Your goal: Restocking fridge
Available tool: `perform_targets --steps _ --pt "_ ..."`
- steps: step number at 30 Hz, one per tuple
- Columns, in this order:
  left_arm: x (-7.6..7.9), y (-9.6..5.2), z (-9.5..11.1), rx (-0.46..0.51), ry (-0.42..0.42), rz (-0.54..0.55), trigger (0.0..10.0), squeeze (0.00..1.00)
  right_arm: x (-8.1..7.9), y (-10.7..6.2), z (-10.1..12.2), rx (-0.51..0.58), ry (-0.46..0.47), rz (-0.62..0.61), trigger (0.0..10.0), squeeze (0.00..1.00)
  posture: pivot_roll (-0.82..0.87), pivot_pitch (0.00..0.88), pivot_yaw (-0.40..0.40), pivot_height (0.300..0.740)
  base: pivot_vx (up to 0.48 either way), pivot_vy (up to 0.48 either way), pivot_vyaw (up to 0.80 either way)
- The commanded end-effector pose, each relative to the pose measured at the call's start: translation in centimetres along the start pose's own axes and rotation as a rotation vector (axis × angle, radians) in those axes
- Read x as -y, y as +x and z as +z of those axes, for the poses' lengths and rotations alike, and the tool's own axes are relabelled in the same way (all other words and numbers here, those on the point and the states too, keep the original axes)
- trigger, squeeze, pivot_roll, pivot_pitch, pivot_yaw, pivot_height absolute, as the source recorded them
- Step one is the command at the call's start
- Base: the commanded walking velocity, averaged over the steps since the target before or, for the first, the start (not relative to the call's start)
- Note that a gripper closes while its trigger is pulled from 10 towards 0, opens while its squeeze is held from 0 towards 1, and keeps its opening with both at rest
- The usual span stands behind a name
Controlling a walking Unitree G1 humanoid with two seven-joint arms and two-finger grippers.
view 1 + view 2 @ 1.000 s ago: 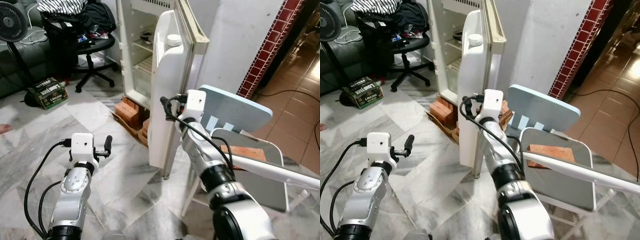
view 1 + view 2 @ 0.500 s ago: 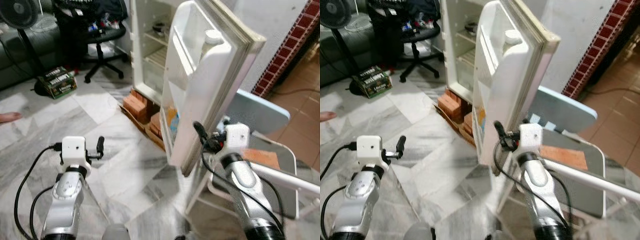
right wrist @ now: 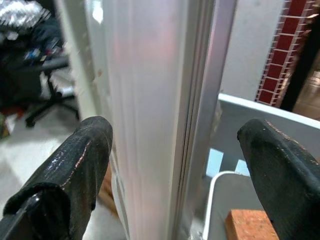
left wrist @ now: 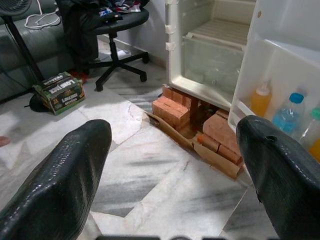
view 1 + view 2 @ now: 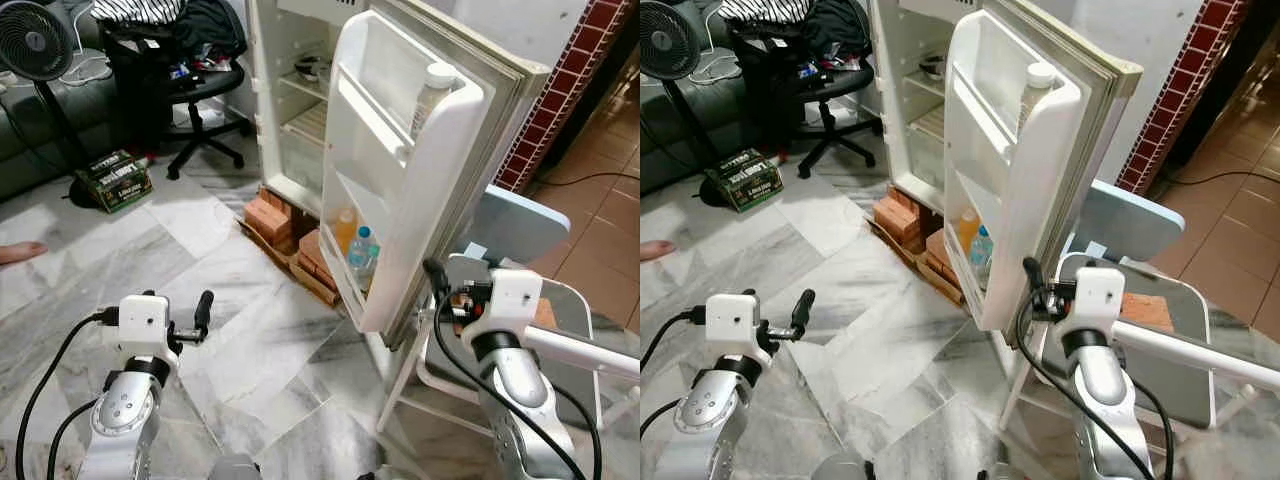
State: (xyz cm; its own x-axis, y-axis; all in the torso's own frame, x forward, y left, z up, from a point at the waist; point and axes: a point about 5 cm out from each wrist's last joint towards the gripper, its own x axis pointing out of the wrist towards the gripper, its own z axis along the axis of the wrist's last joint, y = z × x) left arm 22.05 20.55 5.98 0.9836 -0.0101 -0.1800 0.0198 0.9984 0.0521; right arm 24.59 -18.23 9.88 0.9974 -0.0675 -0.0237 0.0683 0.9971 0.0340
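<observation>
The right hand (image 3: 175, 165) has its fingers spread wide, beside the outer edge of the fridge door (image 5: 400, 180). The left hand (image 4: 175, 165) hangs apart and empty over the marble floor (image 5: 230, 330). The door stands wide open, with a white bottle (image 5: 432, 95) on its top shelf and drink bottles (image 5: 358, 248) in the lower rack. The fridge (image 5: 300, 110) sits on bricks (image 5: 270, 215), its inner shelves mostly bare. Opening looks done; neither hand carries anything, so the restocking itself seems hardly begun.
</observation>
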Motion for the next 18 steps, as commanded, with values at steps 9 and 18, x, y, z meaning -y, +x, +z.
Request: perform_targets --steps 9,18 --pt "-0.02 0.36 0.85 0.033 0.008 -0.022 10.0 0.00 -0.33 0.60 0.76 0.009 0.001 0.012 10.0 0.00 0.10 0.000 -0.006 0.740 0.402 0.000 0.00" --pt "0.21 0.28 0.69 0.028 0.008 -0.035 10.0 0.00 -0.24 0.90 0.92 0.013 0.005 -0.011 10.0 0.00 0.10 0.000 -0.002 0.740 0.472 0.000 0.00"
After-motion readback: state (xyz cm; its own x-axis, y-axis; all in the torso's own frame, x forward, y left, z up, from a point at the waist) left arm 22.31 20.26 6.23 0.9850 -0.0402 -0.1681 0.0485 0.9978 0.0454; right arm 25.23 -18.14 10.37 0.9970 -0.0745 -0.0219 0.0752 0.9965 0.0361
